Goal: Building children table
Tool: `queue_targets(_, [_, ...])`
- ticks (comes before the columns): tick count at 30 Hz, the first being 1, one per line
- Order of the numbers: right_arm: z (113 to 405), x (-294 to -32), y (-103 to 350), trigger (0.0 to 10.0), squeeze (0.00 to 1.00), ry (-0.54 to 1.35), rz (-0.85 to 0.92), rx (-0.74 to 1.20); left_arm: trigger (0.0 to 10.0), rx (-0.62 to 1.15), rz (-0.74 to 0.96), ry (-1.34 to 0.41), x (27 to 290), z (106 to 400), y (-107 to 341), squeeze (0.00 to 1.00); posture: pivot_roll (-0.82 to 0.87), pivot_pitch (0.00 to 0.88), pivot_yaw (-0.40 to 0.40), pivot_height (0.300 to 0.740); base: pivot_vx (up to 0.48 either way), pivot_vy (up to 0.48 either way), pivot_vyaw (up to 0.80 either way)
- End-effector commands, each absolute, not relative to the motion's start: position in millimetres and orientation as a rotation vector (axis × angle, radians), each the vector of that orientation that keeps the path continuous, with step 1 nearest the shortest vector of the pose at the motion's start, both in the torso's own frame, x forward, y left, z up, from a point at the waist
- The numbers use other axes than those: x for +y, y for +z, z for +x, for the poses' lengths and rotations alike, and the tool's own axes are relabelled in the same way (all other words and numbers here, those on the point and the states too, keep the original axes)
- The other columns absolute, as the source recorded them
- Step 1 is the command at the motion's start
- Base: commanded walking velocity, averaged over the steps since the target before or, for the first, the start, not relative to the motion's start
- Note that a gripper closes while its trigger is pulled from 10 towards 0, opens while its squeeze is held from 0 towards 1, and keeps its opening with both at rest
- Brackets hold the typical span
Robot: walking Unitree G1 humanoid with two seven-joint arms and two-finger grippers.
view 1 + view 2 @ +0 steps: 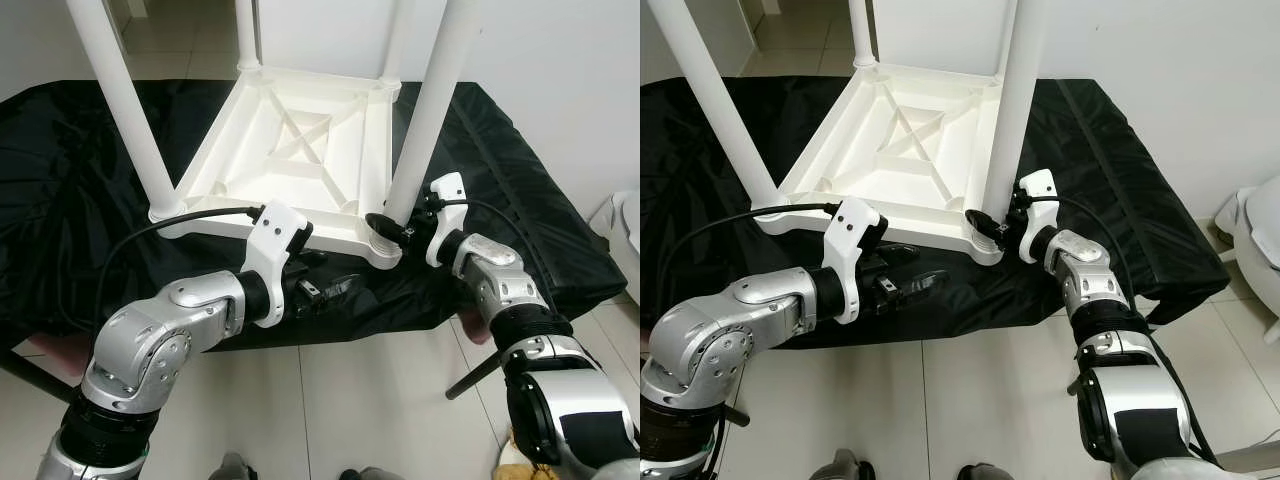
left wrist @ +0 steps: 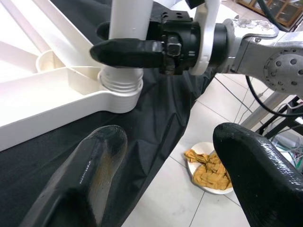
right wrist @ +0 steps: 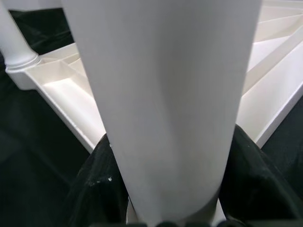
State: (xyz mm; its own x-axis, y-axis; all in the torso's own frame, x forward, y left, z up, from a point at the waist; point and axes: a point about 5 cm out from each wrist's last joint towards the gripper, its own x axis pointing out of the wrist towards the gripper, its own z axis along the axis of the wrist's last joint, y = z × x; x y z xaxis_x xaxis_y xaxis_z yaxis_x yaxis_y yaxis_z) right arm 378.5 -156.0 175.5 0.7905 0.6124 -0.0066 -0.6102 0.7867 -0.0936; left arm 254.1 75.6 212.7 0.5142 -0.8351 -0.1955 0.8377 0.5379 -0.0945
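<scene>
Black cloth drapes the table carrying our upturned white children's table, legs pointing up. On our left, the left gripper hovers at the near edge, fingers spread around nothing. On our right, the right gripper clamps the near-right leg just above its socket. We judge this leg is being seated; next we should twist it firmly home.

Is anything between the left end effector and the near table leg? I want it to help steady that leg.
Nothing visible blocks it. The left end effector hovers open over the black cloth, beside the table leg, which the right end effector already grips near its base.
</scene>
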Motion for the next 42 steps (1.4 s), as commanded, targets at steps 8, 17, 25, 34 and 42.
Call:
queue_targets(8, [372, -144, 170, 0.0, 0.00, 0.435, 0.054, -0.037, 10.0, 0.221, 0.022, -1.028, 73, 252, 215, 0.00, -0.01, 0.102, -0.005, 0.740, 0.000, 0.000, 0.00])
queue_targets(17, [365, -136, 164, 0.0, 0.00, 0.122, 0.060, -0.040, 10.0, 0.229, 0.012, -1.038, 71, 250, 214, 0.00, -0.02, 0.107, -0.004, 0.740, 0.000, 0.000, 0.00])
queue_targets(25, [361, -128, 160, 0.0, 0.00, -0.058, 0.070, -0.028, 10.0, 0.230, 0.006, -1.041, 71, 250, 213, 0.00, -0.02, 0.107, -0.003, 0.740, 0.000, 0.000, 0.00])
queue_targets(34, [354, -111, 160, 0.0, 0.00, -0.085, 0.105, -0.017, 10.0, 0.230, 0.006, -1.041, 70, 250, 213, 0.00, -0.02, 0.110, -0.006, 0.740, 0.000, 0.000, 0.00])
queue_targets(42, [351, -117, 157, 10.0, 0.00, -0.080, 0.093, -0.005, 10.0, 0.233, 0.002, -1.041, 70, 249, 213, 0.00, -0.02, 0.114, -0.006, 0.740, 0.000, 0.000, 0.00])
